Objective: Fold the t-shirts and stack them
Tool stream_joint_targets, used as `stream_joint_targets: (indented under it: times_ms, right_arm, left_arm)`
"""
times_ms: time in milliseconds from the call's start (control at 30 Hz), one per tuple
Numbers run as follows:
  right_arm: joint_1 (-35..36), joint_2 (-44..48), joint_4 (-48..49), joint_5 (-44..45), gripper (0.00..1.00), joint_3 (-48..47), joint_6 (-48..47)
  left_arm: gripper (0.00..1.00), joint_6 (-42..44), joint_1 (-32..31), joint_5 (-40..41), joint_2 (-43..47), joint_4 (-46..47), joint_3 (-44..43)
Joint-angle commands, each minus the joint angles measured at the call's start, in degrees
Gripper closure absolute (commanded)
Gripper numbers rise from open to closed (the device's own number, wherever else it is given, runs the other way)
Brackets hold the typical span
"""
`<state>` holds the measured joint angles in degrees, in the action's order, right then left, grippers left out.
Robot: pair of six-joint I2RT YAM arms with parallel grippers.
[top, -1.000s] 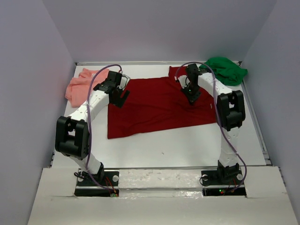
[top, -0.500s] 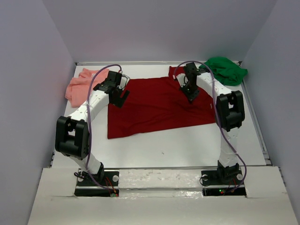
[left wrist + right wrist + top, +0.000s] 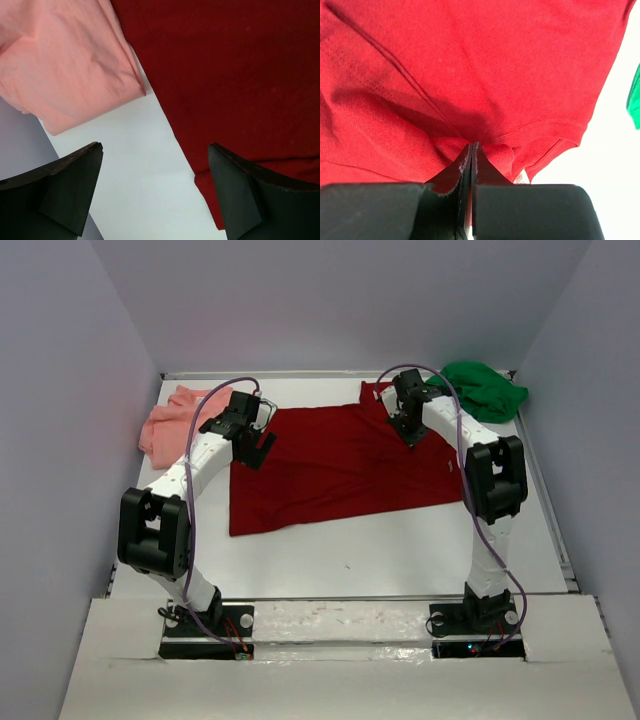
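My right hand [image 3: 471, 149] is closed over the right part of the red shirt [image 3: 340, 470] lying flat on the desk [image 3: 400, 550], and my left hand [image 3: 155, 175] hangs wide open over its left edge, so I'd grab that side too before folding evenly.

White arm links [image 3: 197, 458], boxy black joints [image 3: 155, 530], purple cables [image 3: 410, 368] (looped); black wedge fingers [image 3: 70, 192].

No writing, brand, number or sign can be read anywhere: the dark red t-shirt [image 3: 340, 465], the salmon pink t-shirt [image 3: 175, 420] and the bright green t-shirt [image 3: 485, 388] are plain, and the white tag [image 3: 521, 176] at the red cloth's edge shows no legible print.
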<state>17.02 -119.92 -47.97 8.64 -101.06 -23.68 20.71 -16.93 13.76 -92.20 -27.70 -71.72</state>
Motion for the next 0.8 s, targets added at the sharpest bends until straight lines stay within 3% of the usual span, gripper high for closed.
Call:
stream_joint_targets:
  times_ms: [0, 767]
  right_arm:
    - [0.7, 3.5, 4.7, 0.4, 1.00, 0.4, 0.7]
    - [0.7, 0.3, 8.1, 6.5, 1.00, 3.3, 1.5]
  left_arm:
    - [0.01, 0.8, -0.4, 0.7, 0.5, -0.7, -1.0]
    - [0.01, 0.9, -0.4, 0.7, 0.3, -0.9, -0.9]
